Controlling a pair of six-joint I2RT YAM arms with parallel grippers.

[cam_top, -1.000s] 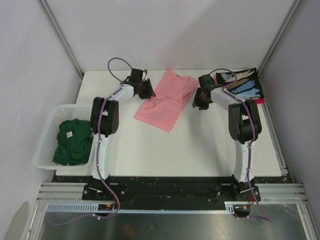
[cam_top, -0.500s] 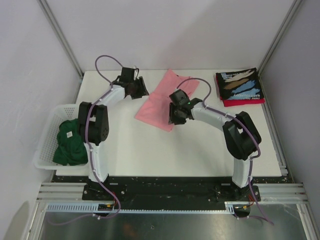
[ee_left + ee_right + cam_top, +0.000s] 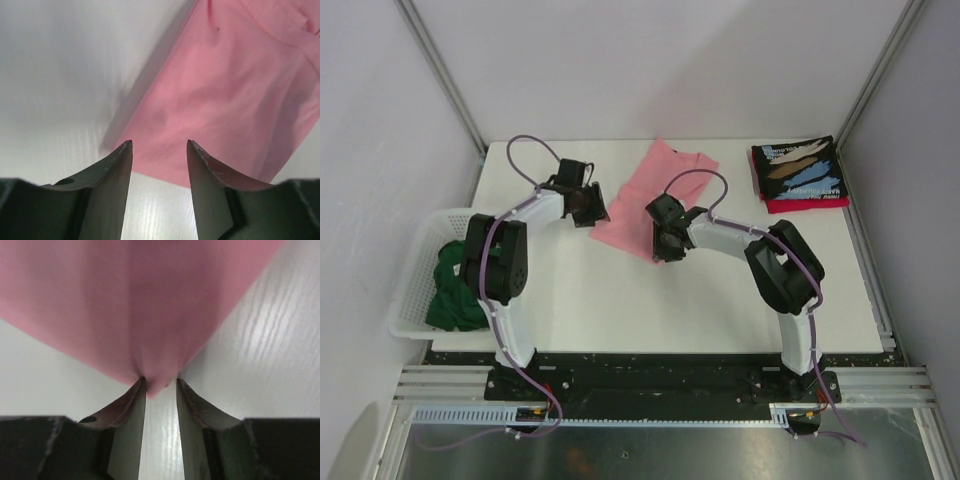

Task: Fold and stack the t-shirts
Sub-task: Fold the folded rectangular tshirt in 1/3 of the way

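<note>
At about 8 o'clock on the table [image 3: 620, 300], the dark green tee [image 3: 455, 285] lies bunched in the white basket [image 3: 415, 285]. Toward the centre, the right gripper [image 3: 665, 245] has its jaws narrowed around the near corner of the pink t-shirt [image 3: 645, 190], cloth not yet pinched between the tips. At 10 o'clock the left gripper [image 3: 588, 208] stands half open, empty, at the shirt's left edge. At 1 o'clock, the black printed tee [image 3: 798, 170] rests on the red tee [image 3: 810, 204].

A robotics lab test cell: a white worktop [image 3: 620, 300] boxed in by plain white panels [image 3: 650, 60] on aluminium framing [image 3: 440, 75], two arms bolted to a metal rail [image 3: 660, 385] at its near edge.
</note>
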